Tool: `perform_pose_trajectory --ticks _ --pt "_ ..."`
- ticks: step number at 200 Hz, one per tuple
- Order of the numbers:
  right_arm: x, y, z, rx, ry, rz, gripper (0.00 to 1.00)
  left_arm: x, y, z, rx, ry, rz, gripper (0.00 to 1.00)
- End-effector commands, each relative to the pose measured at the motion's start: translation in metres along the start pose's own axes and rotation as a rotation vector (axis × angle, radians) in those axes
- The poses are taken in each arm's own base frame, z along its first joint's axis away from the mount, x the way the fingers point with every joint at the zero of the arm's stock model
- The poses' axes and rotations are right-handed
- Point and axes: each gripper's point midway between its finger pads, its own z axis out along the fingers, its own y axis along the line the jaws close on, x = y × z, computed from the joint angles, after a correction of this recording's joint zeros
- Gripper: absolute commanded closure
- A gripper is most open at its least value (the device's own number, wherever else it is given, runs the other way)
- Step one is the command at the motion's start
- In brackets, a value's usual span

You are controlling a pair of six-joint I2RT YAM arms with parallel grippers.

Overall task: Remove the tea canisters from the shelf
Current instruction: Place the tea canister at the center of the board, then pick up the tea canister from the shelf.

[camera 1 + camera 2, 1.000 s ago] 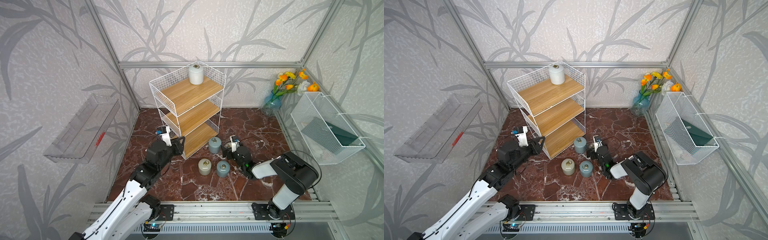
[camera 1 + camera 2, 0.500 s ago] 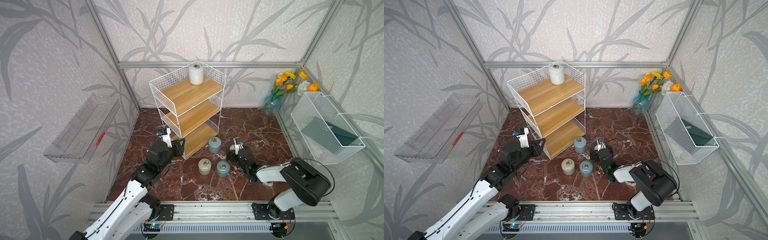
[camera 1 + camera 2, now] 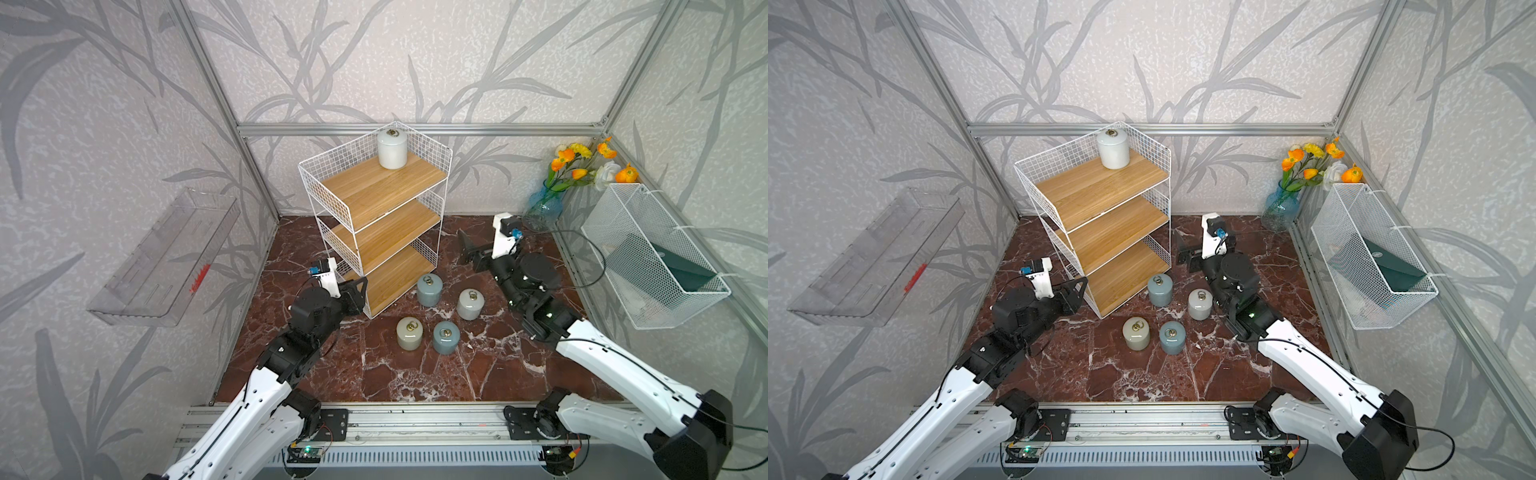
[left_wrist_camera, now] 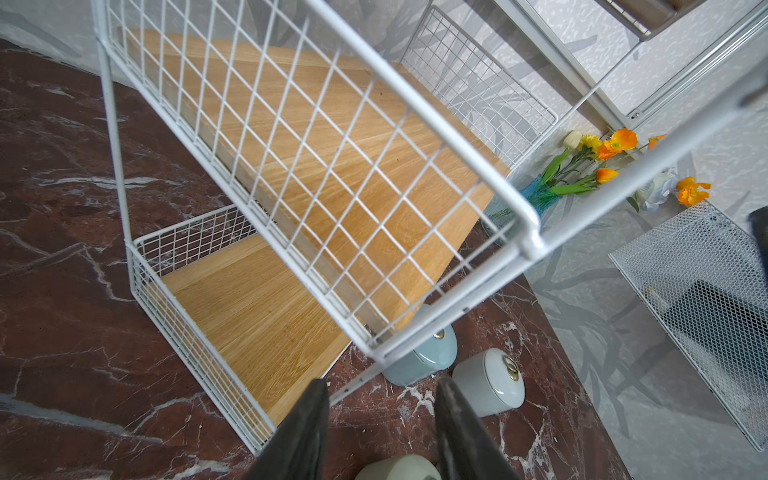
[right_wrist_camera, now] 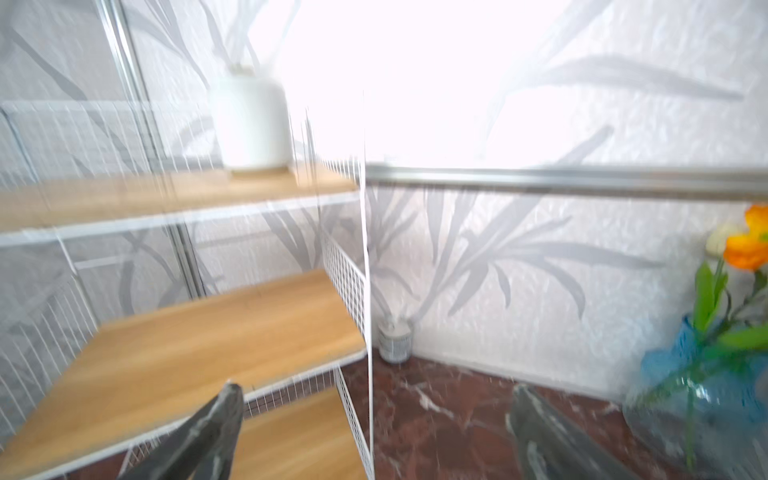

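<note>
reach is the problem here: the last white canister (image 3: pixel 392 149) sits on the top board of the shelf (image 3: pixel 374 195), tucked into the back corner against the wire rail. the others (blue-grey canister (image 3: pixel 429 289), white floor canister (image 3: pixel 471 304), beige canister (image 3: pixel 409 333), second blue-grey canister (image 3: pixel 446 337)) already stand on the marble floor (image 3: pixel 415 382) in front.

the right gripper (image 3: pixel 470 251) hangs beside the shelf, about level with that top board, with its jaws spread wide and empty, so i judge it the one to go up. it should climb first, then come in over the open front edge, not through the grid. take the body below the lid, jaws square across it; the glaze looks slippery. lift straight up before backing out.

the left gripper (image 4: pixel 382 384) sits low by the shelf's front corner post, fingers partly apart with nothing between them. it could steady that post, since a light rack may shift.
</note>
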Motion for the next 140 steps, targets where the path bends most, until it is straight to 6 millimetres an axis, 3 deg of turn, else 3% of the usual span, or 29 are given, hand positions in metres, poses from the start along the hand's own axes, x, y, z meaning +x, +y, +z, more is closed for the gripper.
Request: perform_pose_trajectory --ticks 1,29,54,109,137,138,139,140 --pt "0.0 0.024 0.017 -0.101 0.059 -0.056 0.01 -0.018 -0.016 0.002 0.038 -0.029 0.05 0.56" --pt "-0.051 0.053 0.05 -0.206 -0.027 -0.037 0.01 -0.03 -0.037 0.009 0.1 -0.016 0.073 0.55" --pt "-0.068 0.077 0.088 -0.272 -0.035 -0.036 0.01 -0.041 -0.046 0.01 0.123 -0.04 0.074 0.55" --pt "-0.066 0.111 0.167 -0.327 -0.005 -0.079 0.0 -0.067 -0.062 0.004 0.146 -0.092 0.117 0.56" --pt "-0.042 0.121 0.205 -0.327 0.066 -0.106 0.01 -0.068 -0.071 0.007 0.178 -0.068 0.108 0.56" --pt "-0.053 0.121 0.203 -0.326 0.044 -0.103 0.01 -0.068 -0.071 0.007 0.18 -0.067 0.107 0.56" --pt "-0.041 0.122 0.207 -0.327 0.068 -0.107 0.01 -0.068 -0.071 0.007 0.181 -0.068 0.106 0.56" --pt "-0.042 0.122 0.208 -0.327 0.067 -0.108 0.01 -0.068 -0.071 0.007 0.182 -0.067 0.105 0.56"
